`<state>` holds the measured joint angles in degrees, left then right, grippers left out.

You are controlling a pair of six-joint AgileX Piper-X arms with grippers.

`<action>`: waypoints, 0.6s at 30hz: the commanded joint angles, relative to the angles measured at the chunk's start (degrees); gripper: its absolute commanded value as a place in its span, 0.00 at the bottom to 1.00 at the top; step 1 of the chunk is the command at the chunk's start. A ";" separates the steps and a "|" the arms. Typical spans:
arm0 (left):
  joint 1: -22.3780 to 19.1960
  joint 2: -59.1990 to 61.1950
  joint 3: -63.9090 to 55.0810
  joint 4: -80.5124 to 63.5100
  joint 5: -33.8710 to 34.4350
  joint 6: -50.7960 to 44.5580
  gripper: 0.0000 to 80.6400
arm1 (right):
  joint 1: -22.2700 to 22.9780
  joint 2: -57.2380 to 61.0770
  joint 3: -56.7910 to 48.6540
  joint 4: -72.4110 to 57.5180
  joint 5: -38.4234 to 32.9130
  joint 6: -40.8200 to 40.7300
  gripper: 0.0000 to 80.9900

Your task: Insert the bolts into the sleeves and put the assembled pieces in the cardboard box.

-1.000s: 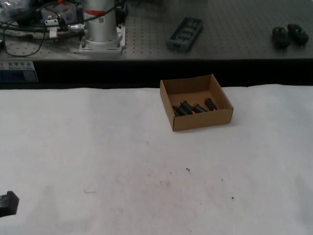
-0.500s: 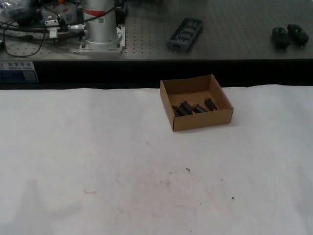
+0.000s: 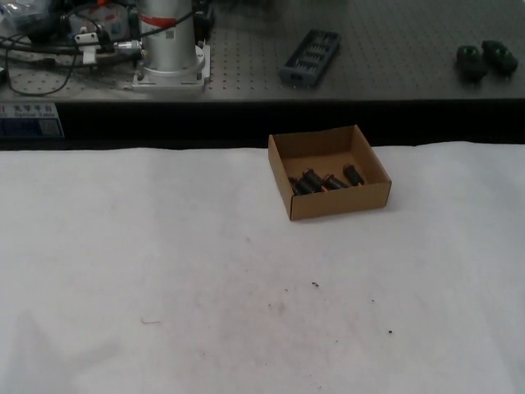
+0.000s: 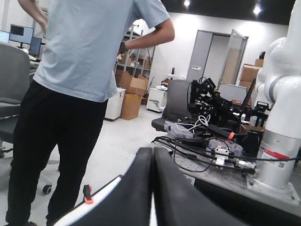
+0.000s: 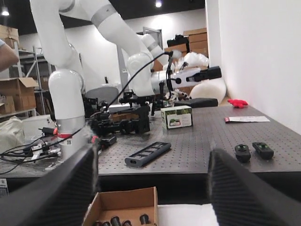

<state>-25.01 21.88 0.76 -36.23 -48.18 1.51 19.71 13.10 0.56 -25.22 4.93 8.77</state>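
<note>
Left gripper [image 4: 154, 150] pinched together, empty; right gripper [image 5: 151, 155] spread wide, empty.
Descending carelessly, we could tip the cardboard box [image 3: 328, 205].

Pieces [image 3: 324, 181] in box [image 3: 299, 205]: too small to tell bolt from sleeve. Right wrist view: box cut by frame edge, its wall hiding all but the pieces' tops (dark stubs only). Right hand [image 5: 153, 155] blurred, cut off. Left hand [image 4: 153, 157] likewise.
</note>
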 commanded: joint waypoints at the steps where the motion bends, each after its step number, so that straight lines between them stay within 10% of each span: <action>1: -2.62 -4.77 -0.76 -0.06 -1.62 3.99 0.01 | -0.40 -1.19 -0.56 0.46 -0.63 0.18 0.62; 18: -14.06 -18.03 -0.76 8.28 5.87 8.31 0.01 | -0.40 -1.50 -0.56 4.48 1.94 -4.20 0.62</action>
<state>-37.77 5.59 0.76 -28.04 -48.96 8.64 19.54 12.04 0.56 -20.87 5.92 5.98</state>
